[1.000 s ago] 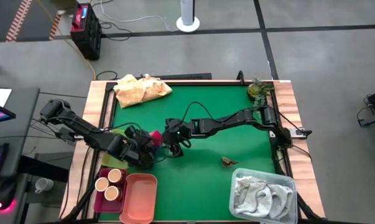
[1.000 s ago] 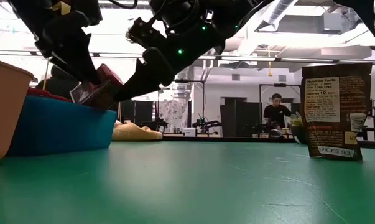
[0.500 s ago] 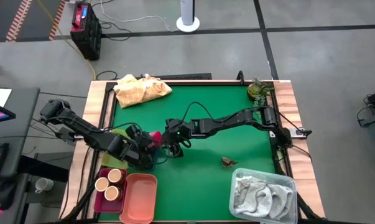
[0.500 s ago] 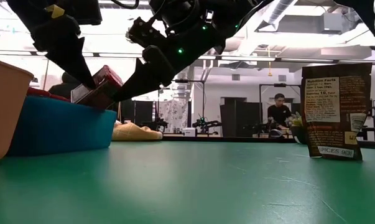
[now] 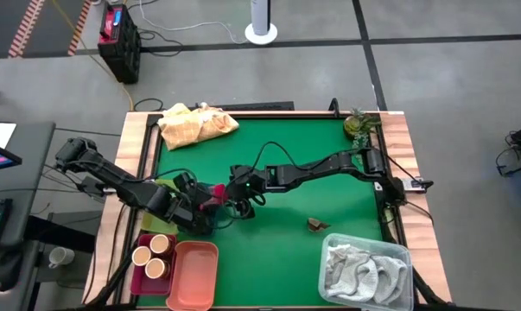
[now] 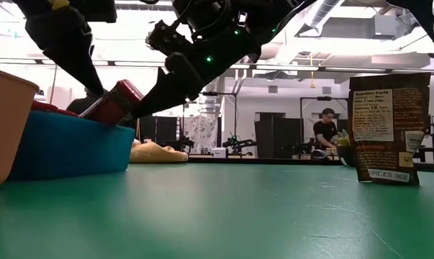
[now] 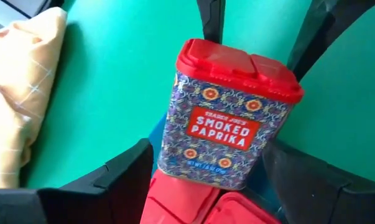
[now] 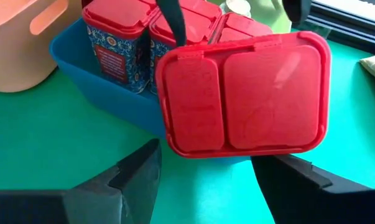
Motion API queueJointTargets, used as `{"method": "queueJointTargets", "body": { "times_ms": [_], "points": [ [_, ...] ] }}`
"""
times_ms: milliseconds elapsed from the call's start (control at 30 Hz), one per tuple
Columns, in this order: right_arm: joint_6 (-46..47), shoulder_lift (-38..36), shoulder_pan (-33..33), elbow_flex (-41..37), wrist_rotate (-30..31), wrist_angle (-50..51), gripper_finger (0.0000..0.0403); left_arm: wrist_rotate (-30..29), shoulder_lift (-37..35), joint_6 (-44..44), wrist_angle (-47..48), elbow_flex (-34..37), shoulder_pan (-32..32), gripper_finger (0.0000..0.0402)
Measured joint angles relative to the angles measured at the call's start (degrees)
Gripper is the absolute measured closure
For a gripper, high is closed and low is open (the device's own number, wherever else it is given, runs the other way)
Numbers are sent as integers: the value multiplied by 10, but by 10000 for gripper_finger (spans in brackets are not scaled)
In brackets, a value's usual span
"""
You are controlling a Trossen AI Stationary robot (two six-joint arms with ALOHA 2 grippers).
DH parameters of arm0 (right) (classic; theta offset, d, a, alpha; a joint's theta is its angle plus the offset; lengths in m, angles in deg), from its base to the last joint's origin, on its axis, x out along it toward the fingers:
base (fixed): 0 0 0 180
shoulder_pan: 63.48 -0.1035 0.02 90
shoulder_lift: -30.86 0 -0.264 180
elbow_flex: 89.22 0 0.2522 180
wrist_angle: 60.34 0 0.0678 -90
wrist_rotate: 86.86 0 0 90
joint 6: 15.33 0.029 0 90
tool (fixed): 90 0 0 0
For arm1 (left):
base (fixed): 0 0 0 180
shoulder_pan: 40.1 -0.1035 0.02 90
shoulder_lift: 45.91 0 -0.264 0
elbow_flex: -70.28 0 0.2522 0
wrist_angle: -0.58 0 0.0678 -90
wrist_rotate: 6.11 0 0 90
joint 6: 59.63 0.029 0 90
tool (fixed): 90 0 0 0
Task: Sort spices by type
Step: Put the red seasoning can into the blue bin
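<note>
A red-lidded "Smoked Paprika" tin [image 7: 227, 118] is tilted over a blue bin [image 6: 65, 147] that holds other red tins [image 8: 122, 31]. In the low view its lower end dips into the bin. My right gripper [image 5: 226, 199] is part open around the tin's lid end [image 8: 243, 93]. My left gripper [image 5: 205, 205] is open, its fingers [image 7: 122, 177] standing on either side of the tin's body. Three tan-lidded jars [image 5: 152, 255] sit in a dark red bin. A brown spice packet [image 6: 386, 129] stands on the mat. My right gripper holds the paprika tin [image 6: 117, 101] at its lid end [image 7: 237, 62], one finger on each side of the lid. The fingers slant down from the table's right side. The tin is tilted, lid end up, its base end low in the blue bin.
A pink bin [image 5: 191, 275] sits near the front edge beside the jars' bin. A yellow cloth [image 5: 196, 123] lies at the far left corner, a small plant [image 5: 357, 125] at the far right. A clear tub with a grey-white towel [image 5: 364, 268] fills the near right corner.
In the low view my left gripper's finger has shifted a little at the tin's side. The tin has tipped flatter, its base end sinking toward the blue bin while the lid end stays in my right gripper.
</note>
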Motion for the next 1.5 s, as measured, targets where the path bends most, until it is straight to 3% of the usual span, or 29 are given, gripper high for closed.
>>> {"method": "queueJointTargets", "body": {
  "times_ms": [300,600,1500],
  "points": [
    [0,0,-4,0,-2,-3,126,-7,0,14,13,-1,0,111],
    [0,0,-5,0,-11,-7,126,-66,0,-15,74,-1,0,111],
    [3,0,-27,-1,-13,-45,126,-47,1,-34,66,-1,0,111]
  ]
}}
